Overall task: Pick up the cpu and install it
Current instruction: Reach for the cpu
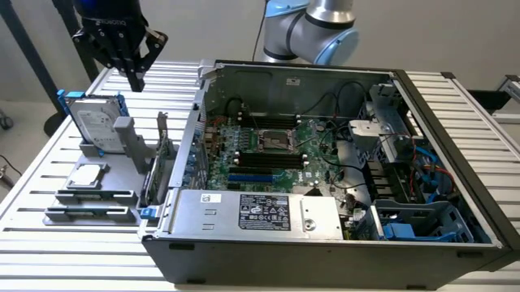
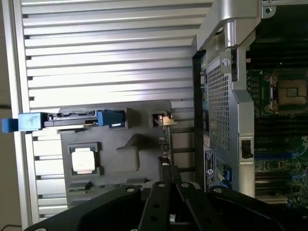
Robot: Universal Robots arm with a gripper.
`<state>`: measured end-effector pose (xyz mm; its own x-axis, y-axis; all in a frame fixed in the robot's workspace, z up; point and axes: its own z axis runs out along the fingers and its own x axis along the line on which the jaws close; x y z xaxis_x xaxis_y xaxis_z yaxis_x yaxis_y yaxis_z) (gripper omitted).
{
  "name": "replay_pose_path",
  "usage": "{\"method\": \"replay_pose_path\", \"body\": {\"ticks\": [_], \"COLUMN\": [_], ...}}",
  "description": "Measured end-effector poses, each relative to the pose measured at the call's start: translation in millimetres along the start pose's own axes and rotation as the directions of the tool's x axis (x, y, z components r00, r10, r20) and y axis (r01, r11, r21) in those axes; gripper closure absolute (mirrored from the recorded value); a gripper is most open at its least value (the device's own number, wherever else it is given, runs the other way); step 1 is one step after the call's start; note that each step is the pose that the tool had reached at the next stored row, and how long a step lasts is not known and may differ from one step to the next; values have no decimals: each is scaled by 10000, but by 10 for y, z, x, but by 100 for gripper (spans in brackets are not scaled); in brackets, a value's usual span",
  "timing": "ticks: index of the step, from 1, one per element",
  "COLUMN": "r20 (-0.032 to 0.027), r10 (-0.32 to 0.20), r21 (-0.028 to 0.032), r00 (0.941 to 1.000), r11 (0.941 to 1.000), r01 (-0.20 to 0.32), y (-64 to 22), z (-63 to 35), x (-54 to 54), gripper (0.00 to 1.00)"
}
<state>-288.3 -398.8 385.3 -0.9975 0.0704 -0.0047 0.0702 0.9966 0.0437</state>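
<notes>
cpu (image 1: pixel 87 175): lies flat in its recess on the grey holder (image 1: pixel 122 196), silver face up, nothing touching it.
hard drive (image 1: pixel 96 125): stands upright in the same holder, just behind the cpu.
gripper (image 1: pixel 136 82): hangs high to the right of the hard drive, well apart from the cpu; fingers pressed together, nothing held.
socket (image 1: pixel 276 141): on the board inside the open case (image 1: pixel 455 121).
risk 1: closed fingers cannot straddle the chip; a descent like this would likely jab its lid.
risk 2: the drive's blue bracket sits near the path down and could be clipped.
risk 3: a skewed grip could seat the chip crooked.

Robotics lab — slatted metal bench (image 1: pixel 73 255), opened computer case (image 1: pixel 325 258), robot arm (image 1: pixel 325 27) behind.
</notes>
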Motion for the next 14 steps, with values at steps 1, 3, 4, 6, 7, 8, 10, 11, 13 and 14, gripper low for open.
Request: {"method": "replay_pose_path", "body": {"ticks": [1,3,4,6,7,8,10,11,13,14], "r20": [-5,-16,-21,-30,-35,-40,-51,-56,-64,-67], "r10": [2,1,1,2,3,2,3,3,3,3], "r21": [8,22,30,44,51,58,73,80,94,100], "r00": [10000,10000,10000,10000,10000,10000,10000,10000,10000,10000], "r11": [10000,10000,10000,10000,10000,10000,10000,10000,10000,9999], "r01": [-2,-1,-1,-2,-2,-2,-2,-2,-3,-2], "y": [-3,-11,-14,-21,-24,-28,-35,-38,-45,-49], "z": [7,19,25,38,44,51,63,69,83,89], "x": [48,139,184,274,319,363,456,501,591,635], "gripper": [89,89,89,89,89,89,89,89,89,89]}}
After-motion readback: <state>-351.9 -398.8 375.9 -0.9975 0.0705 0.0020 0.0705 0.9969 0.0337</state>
